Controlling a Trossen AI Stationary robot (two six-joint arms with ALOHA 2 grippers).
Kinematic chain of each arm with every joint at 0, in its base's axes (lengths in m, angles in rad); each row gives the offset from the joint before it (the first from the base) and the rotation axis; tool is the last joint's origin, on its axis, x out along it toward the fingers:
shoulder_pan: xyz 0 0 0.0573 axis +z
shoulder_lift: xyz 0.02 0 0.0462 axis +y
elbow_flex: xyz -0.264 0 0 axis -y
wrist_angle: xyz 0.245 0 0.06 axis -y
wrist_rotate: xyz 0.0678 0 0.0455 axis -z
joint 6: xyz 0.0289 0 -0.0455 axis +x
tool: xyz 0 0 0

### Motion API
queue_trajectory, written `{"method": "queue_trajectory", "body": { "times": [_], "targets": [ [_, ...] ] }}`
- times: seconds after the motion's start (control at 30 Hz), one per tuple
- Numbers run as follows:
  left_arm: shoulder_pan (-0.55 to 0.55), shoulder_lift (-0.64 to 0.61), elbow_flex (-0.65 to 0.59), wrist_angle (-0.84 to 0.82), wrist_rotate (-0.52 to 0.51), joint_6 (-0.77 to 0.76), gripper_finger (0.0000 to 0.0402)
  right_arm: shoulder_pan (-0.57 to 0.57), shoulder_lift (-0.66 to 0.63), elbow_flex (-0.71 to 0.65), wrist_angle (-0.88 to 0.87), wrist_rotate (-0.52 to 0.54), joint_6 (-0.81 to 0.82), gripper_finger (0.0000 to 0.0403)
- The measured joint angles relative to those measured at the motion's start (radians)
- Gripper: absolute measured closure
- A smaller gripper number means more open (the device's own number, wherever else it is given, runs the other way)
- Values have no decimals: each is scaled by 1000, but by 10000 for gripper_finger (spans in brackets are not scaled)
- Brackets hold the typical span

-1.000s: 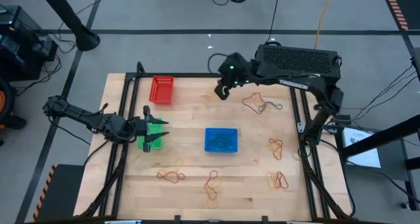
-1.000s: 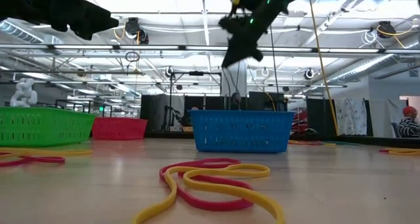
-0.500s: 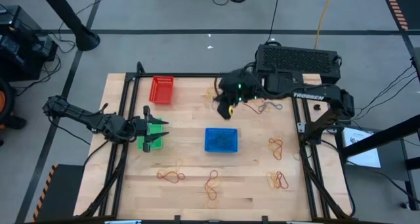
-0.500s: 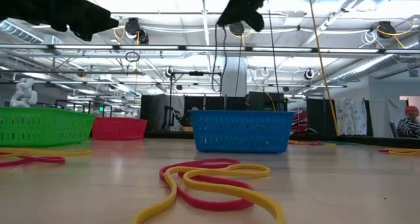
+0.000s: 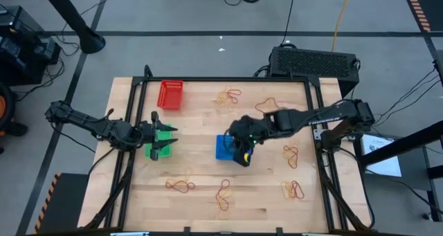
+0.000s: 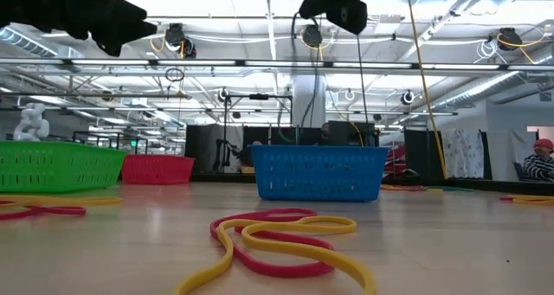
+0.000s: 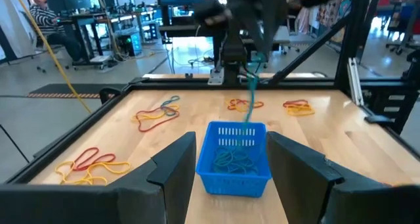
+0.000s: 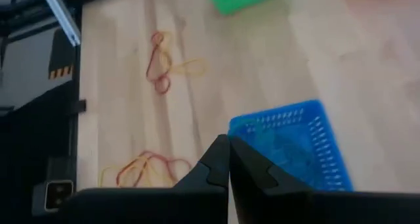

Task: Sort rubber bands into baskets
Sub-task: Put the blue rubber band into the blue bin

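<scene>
My right gripper (image 5: 243, 156) hovers shut above the blue basket (image 5: 228, 146), with a blue-green rubber band (image 7: 250, 102) hanging from it. The blue basket (image 7: 235, 159) has several blue bands lying in it. My left gripper (image 5: 166, 137) stands open and level over the green basket (image 5: 156, 151) at the table's left, touching nothing. The red basket (image 5: 170, 95) sits at the far left. Loose red and yellow rubber bands lie in clusters (image 5: 223, 193) (image 5: 180, 186) on the table. My right gripper pinches the upper end of the blue-green rubber band (image 7: 252, 73) between its shut fingers, which slant down from above. The band hangs straight below the fingers. Its lower end (image 7: 247, 129) is at the blue basket's opening; whether it touches the basket I cannot tell.
More band clusters lie at the far edge (image 5: 228, 95), the far right (image 5: 273, 110), the right (image 5: 291, 155) and the near right (image 5: 293, 189). A black frame rail (image 5: 315, 125) borders the table. A red and yellow band (image 6: 277, 239) lies close in front of the low camera.
My right gripper, still shut, has swung from the table's far edge beside the red basket toward the near side. It now hangs over the blue basket and has turned on the way. My left gripper has kept its place.
</scene>
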Motion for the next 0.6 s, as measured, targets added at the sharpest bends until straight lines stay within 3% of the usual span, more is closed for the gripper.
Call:
{"method": "queue_trajectory", "body": {
  "times": [0.6],
  "targets": [
    [1, 0, 0, 30, 0, 0, 210, -6, 3, -310, 241, 80, 113, 402]
  ]
}}
